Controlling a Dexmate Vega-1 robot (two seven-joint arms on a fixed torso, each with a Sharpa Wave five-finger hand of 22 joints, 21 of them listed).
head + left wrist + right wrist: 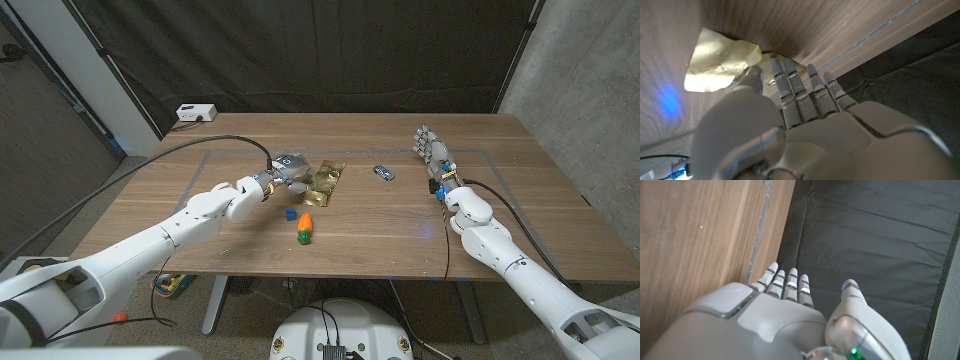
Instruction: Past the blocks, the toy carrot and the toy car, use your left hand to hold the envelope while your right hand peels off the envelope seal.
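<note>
While the left hand (285,172) sits on the near end of the envelope (325,181), fingers reaching onto it, I honestly can't tell if it's pinching the thing or just pressing it down. In the left wrist view the fingertips (776,65) and thumb touch the envelope's edge (720,62), and that's all I can make out. The right hand (431,150) is well apart from it, standing upright with fingers straight and close together, nothing in it.

What could go wrong, as I see it: the envelope looks like a thin, crinkly gold foil pouch, shiny and already wrinkled. If the left hand only has the edge, I'd guess the pull of peeling the seal could slide the whole thing across the smooth wooden table (520,210), or crumple it. The right hand also has to cross past the toy car (383,173), which lies between the two hands, so a low sweep could knock it away.

The toy carrot (304,226) is orange with a green end. Together with the small blue block (288,214), it lies just on the robot's side of the left hand, so I doubt either gets in the way. The seal itself I can't pick out.
</note>
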